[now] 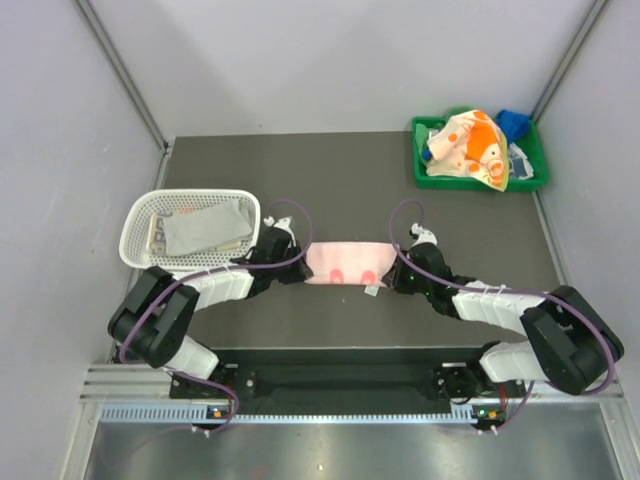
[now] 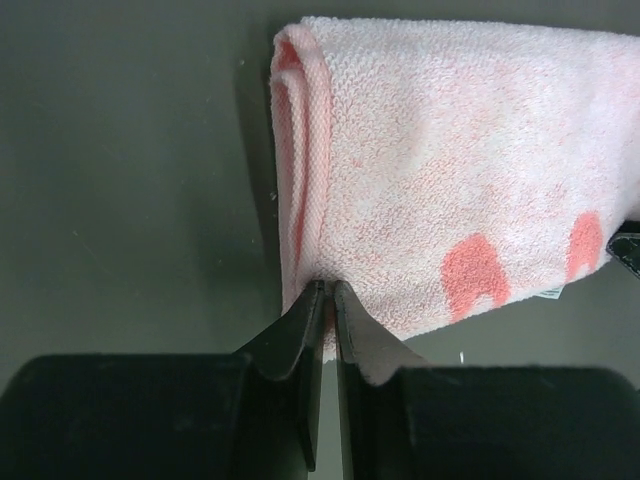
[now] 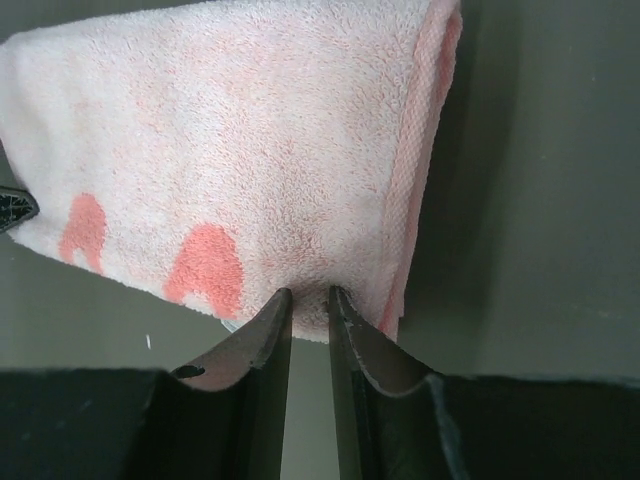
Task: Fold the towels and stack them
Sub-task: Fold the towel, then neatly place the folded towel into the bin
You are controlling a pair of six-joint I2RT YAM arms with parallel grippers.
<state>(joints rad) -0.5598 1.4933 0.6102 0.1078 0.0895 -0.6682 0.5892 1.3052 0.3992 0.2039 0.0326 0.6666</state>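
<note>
Left gripper (image 2: 327, 288): jaws pressed nearly together, clamped on the near hem of the pink towel (image 1: 345, 262) at its left corner

Right gripper (image 3: 307, 292): jaws a narrow slit apart, pinching the same hem by the right corner

Pink towel: folded into a long band, flat on the tabletop (image 1: 350, 320), mid-width and toward the near edge, between the two arms; red marks along its near side

Grey towel (image 1: 205, 228): folded, in the basket (image 1: 190, 195) by the left edge

Orange towel (image 1: 475, 150) and blue towel (image 1: 513, 122): heaped unfolded in the tray (image 1: 418, 160) at the far right corner

Risks, as judged: both holds sit at the very hem, so cloth could slip free on lifting; a jaw may hold only some of the layers, letting the fold fall open; uneven travel of the two arms would skew the next fold
</note>
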